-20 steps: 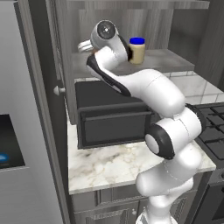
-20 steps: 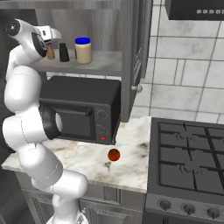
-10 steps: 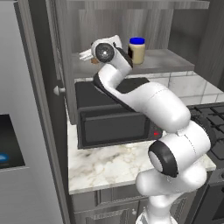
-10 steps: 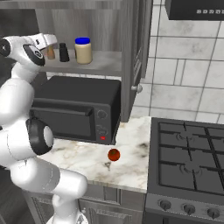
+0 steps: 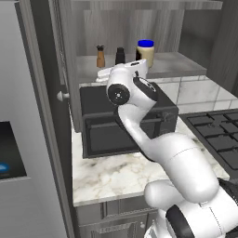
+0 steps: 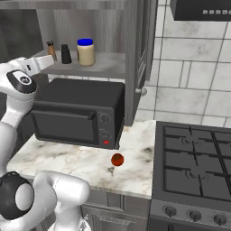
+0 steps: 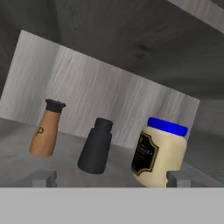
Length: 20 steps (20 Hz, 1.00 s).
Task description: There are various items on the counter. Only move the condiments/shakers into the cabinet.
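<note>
Three condiments: all standing upright on the cabinet (image 5: 186, 65) shelf.
Left base view: wooden shaker (image 5: 100, 56), black shaker (image 5: 120, 56) and jar (image 5: 145, 52) stand upper centre; the arm has drawn back below the shelf since a second ago.
Right base view: tomato (image 6: 117, 159) sits alone on the countertop (image 6: 85, 164), lower centre, before the toaster oven (image 6: 76, 111).
Hand view: pincer (image 7: 110, 178) spread wide, empty, well short of the containers.
Meaning: task looks finished.

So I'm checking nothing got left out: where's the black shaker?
The black shaker stands on the cabinet shelf, between the wooden shaker and the blue-lidded jar.
</note>
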Available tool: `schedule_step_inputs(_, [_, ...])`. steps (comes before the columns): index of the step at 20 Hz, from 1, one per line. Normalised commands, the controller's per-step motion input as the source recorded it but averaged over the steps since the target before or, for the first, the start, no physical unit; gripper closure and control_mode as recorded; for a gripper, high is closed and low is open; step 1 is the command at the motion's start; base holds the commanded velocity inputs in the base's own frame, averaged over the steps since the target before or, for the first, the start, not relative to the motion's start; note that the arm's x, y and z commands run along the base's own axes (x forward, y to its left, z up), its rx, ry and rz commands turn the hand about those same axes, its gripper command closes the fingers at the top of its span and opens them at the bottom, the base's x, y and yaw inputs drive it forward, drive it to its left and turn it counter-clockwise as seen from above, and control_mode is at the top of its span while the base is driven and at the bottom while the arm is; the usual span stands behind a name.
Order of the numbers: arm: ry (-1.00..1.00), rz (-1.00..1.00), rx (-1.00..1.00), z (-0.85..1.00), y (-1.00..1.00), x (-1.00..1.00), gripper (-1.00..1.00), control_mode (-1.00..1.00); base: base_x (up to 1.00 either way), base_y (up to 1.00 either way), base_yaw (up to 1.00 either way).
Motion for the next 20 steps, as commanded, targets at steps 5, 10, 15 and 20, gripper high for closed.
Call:
schedule_step_inputs(5, [-0.04, 0.02, 0.01, -0.04, -0.08, -0.42, -1.00, -1.00, 0.00, 0.00, 0.00])
schedule_step_inputs(10, [-0.02, 0.20, -0.04, -0.46, 0.00, -1.00, -1.00, -1.00, 0.00, 0.00, 0.00])
schedule_step_inputs(15, [0.15, 0.25, -0.07, -0.46, 0.09, -1.00, -1.00, -1.00, 0.00, 0.00, 0.00])
schedule_step_inputs(20, [0.21, 0.27, -0.09, -0.34, 0.20, -1.00, -1.00, -1.00, 0.00, 0.00, 0.00])
